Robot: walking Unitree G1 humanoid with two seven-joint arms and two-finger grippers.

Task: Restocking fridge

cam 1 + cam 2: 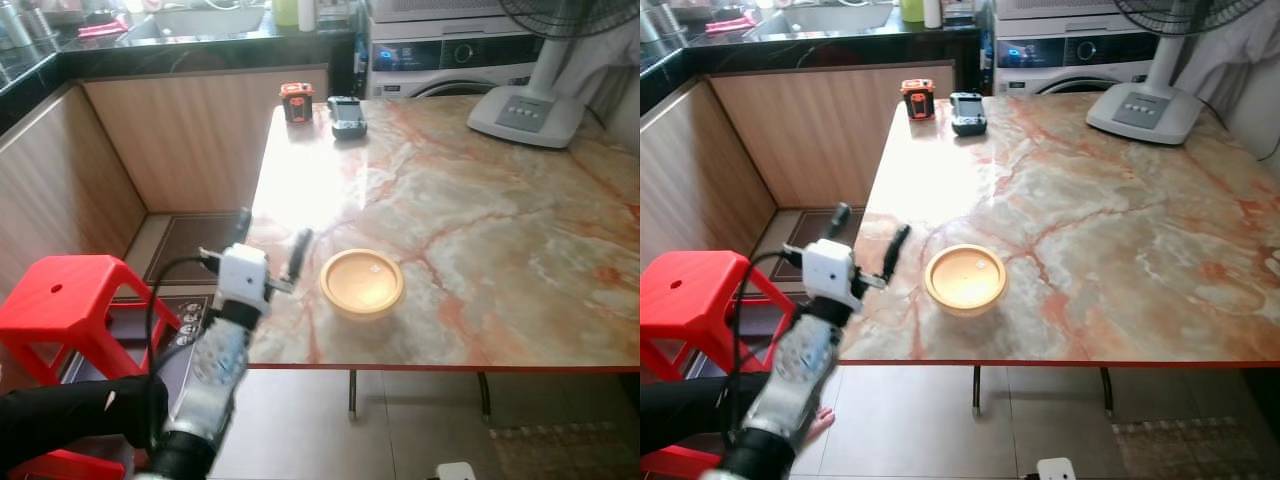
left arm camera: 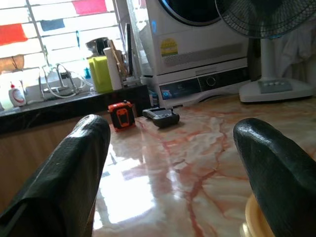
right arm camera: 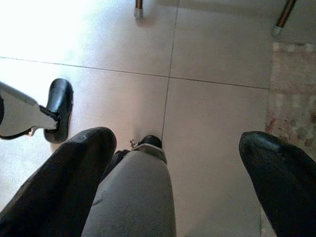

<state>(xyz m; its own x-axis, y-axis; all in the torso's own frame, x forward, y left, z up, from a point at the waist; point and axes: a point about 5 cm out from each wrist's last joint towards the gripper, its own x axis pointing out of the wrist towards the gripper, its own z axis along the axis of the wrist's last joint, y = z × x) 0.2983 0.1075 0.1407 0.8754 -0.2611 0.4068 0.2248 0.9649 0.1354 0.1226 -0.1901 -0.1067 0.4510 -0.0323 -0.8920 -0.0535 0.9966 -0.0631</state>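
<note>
My left gripper [image 1: 270, 240] is hovering with fingers spread and nothing in them, over the near left edge of the marble table [image 1: 480, 210]. Just beside it to the right, the round yellow container [image 1: 362, 283] is sitting with its lid on, near the table's front edge. I am judging that I should slide rightward, straddle the container evenly and close low on its rim. The left arm is reaching forward and up from below. My right gripper [image 3: 173, 163] is hanging over the floor, fingers apart and unloaded.
</note>
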